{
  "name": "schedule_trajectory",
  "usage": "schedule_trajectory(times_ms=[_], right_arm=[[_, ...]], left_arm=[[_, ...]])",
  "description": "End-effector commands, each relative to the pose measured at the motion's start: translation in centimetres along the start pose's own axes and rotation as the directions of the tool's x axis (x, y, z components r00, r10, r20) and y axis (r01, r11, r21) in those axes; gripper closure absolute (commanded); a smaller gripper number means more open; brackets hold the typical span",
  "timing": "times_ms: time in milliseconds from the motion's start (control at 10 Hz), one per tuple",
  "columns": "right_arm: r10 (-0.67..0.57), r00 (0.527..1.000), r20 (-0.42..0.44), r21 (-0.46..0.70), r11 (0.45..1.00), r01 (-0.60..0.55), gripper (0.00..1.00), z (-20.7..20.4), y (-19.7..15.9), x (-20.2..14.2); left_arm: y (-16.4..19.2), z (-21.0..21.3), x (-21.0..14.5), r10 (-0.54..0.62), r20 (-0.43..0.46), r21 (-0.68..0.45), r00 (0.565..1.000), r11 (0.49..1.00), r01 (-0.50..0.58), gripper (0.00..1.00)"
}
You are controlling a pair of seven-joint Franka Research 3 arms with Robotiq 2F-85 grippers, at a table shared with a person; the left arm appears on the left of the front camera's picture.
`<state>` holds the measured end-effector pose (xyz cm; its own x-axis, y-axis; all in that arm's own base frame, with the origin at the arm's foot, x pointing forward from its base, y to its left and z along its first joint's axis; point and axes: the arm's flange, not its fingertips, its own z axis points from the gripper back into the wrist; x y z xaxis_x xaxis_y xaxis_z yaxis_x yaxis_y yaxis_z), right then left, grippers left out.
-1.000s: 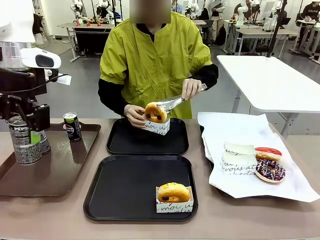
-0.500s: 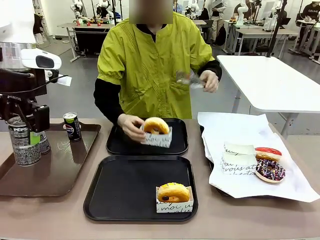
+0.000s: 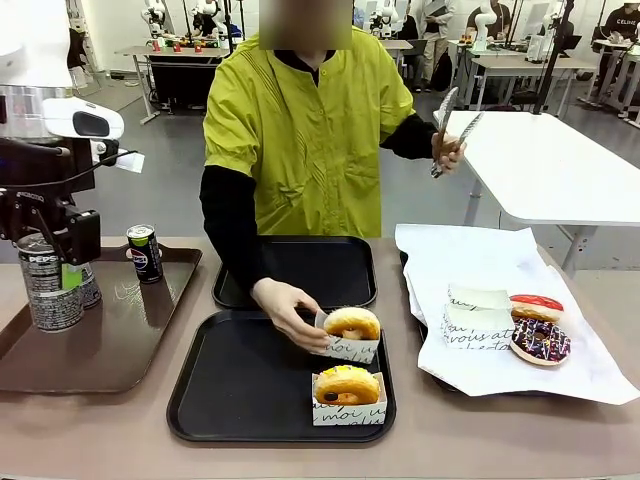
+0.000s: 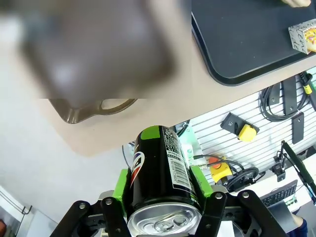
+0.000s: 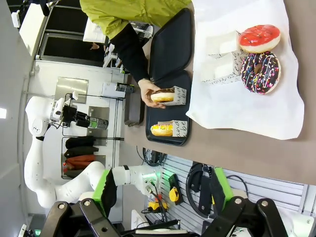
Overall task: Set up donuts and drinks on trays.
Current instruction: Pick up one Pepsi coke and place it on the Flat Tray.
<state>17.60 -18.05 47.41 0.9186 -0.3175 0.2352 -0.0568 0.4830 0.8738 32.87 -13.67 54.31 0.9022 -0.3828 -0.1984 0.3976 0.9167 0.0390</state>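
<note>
Trays half set: two matte black rectangular plastic trays (image 3: 310,270) lie mid-table.
On the nearer tray (image 3: 250,380) you see one golden donut (image 3: 347,385) in a white paper sleeve. The person's hand (image 3: 285,305) holds a second sleeved donut (image 3: 350,325) just behind it. Your left gripper (image 4: 160,183) is clamped around a tall black drink can (image 3: 45,290) at the glossy brown tray (image 3: 110,345). Your right gripper (image 5: 163,192) is spread wide and holds nothing.
</note>
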Motion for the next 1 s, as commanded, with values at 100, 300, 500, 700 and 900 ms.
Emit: schedule_trajectory(times_ms=[100,300,500,700,900], right_arm=[[0.016,1.0,0.001,0.016,1.0,-0.016,0.0,0.0,0.0,0.1],[0.016,1.0,0.001,0.016,1.0,-0.016,0.0,0.0,0.0,0.1],[0.016,1.0,0.001,0.016,1.0,-0.016,0.0,0.0,0.0,0.1],[0.016,1.0,0.001,0.016,1.0,-0.016,0.0,0.0,0.0,0.1],[0.016,1.0,0.001,0.016,1.0,-0.016,0.0,0.0,0.0,0.1]], left_arm=[[-1.1,0.4,1.7,-0.021,0.082,-0.021,0.996,1.0,0.023,0.41],[-2.9,0.4,3.5,-0.045,0.143,-0.027,0.989,0.998,0.05,0.41],[-5.4,-0.4,6.0,-0.076,0.196,-0.002,0.978,0.997,0.078,0.41],[-8.0,-1.0,9.2,-0.124,0.225,0.005,0.966,0.992,0.126,0.41],[-9.6,-1.2,11.8,-0.169,0.228,0.01,0.959,0.985,0.171,0.41]])
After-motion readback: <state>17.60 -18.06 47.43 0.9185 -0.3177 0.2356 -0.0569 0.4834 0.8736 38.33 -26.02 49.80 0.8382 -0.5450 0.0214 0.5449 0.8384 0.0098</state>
